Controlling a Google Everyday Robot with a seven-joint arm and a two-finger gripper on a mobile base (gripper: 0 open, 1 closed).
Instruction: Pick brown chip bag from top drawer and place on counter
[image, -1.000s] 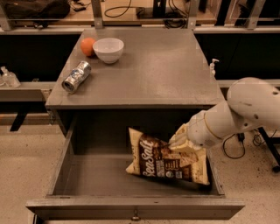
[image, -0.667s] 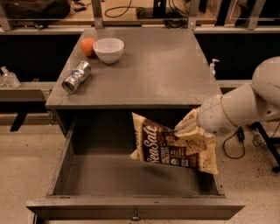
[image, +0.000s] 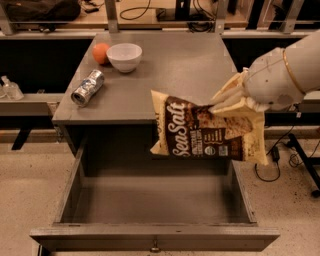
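The brown chip bag (image: 200, 131), dark brown and cream with white "Sea Salt" lettering, hangs in the air over the front edge of the counter (image: 170, 70), above the open top drawer (image: 150, 200). My gripper (image: 227, 102) comes in from the right on a white arm and is shut on the bag's upper right corner. The drawer is pulled out, its floor bare, with a small knob on its front panel.
On the counter's left part stand a white bowl (image: 124, 56), an orange (image: 100, 52) beside it and a silver can (image: 88, 87) lying on its side. Lower ledges run either side. Cables lie on the floor at right.
The gripper has lifted the chip bag out of the drawer and up to counter height. The drawer now holds nothing.
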